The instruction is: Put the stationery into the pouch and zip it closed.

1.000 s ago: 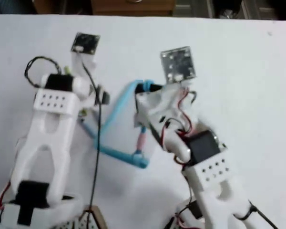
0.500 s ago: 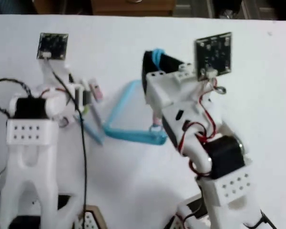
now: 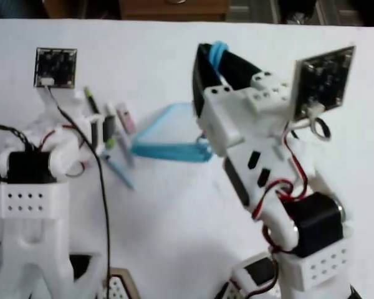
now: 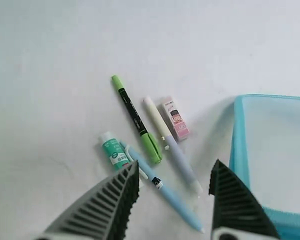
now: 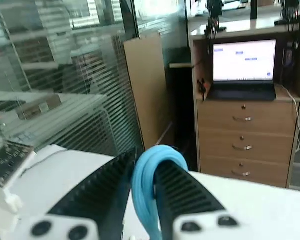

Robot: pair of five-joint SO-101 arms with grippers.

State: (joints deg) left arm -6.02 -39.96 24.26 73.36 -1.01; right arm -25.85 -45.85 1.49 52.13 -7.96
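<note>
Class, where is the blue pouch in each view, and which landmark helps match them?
High view: the pouch lies mid-table between the arms, one end raised in the right gripper.
Left wrist view: beside the pink eraser, just beyond the open left gripper.
Right wrist view: its blue fold pinched between the jaws.
Shared landmark: the pink eraser, in the high and left wrist views.

The table is bright white, and the light on it is soft and even. Beside the pouch, a pale grey shadow lies on the side next to the pens. The pens have thin, faint shadows. In the right wrist view, far behind the pouch, the windows glow very bright and a screen shines white.
</note>
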